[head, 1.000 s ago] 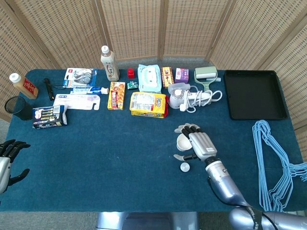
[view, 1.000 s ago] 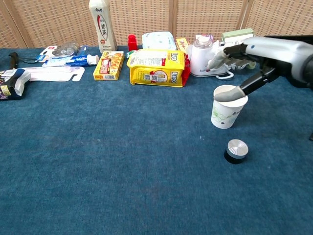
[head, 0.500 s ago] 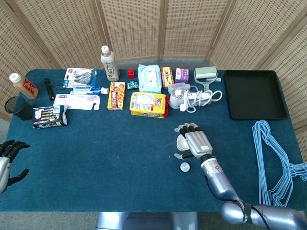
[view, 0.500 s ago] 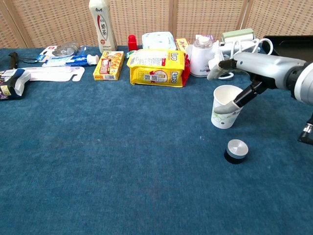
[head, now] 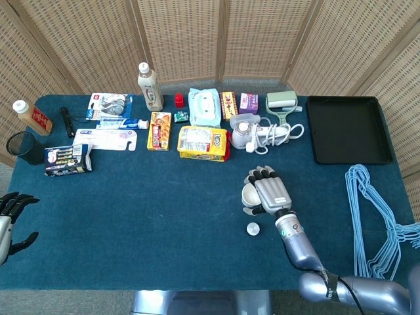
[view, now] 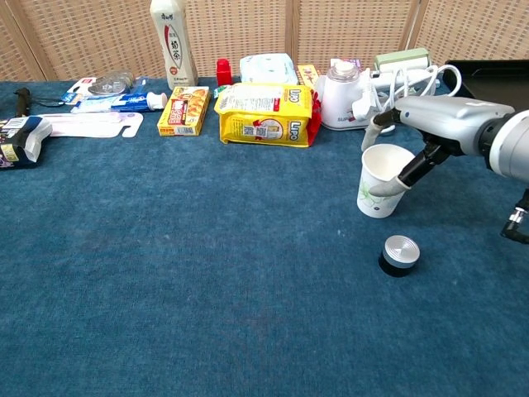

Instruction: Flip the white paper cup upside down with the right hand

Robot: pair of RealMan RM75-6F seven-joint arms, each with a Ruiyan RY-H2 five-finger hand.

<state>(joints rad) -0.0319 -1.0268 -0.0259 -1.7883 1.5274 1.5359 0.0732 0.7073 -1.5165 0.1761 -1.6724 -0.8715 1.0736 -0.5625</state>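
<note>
While its fingers [view: 388, 187] curl around the rim and side of the upright white paper cup [view: 382, 181] in a grip, the right hand [head: 268, 191] sits near a small round cap [view: 399, 253], and the left hand [head: 12, 209] rests empty, fingers apart, at the table's [view: 207, 273] edge.

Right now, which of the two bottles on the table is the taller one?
The white bottle with the brown label, standing at the back beside the red cap. The other bottle, at the far left edge, is shorter and brownish.
</note>
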